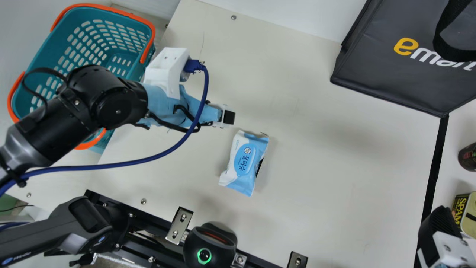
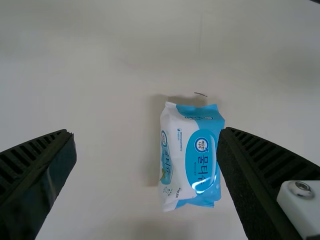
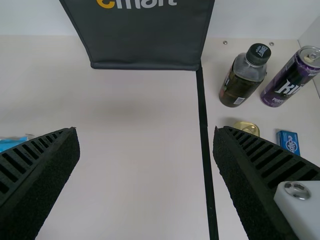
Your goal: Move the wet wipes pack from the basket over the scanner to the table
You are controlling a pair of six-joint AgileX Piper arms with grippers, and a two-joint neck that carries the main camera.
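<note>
In the main view, can see the wet wipes pack (image 1: 243,163) lying on the cream table (image 1: 334,156), near the left gripper (image 1: 229,117), with the basket (image 1: 48,56) behind that arm, the scanner (image 1: 209,243) at the lower edge and the right gripper (image 1: 433,227) at lower right. In the left wrist view, can see the left gripper (image 2: 147,132) wide apart, the pack visible between its fingers. In the right wrist view, find the right gripper (image 3: 146,130) likewise spread wide.
</note>
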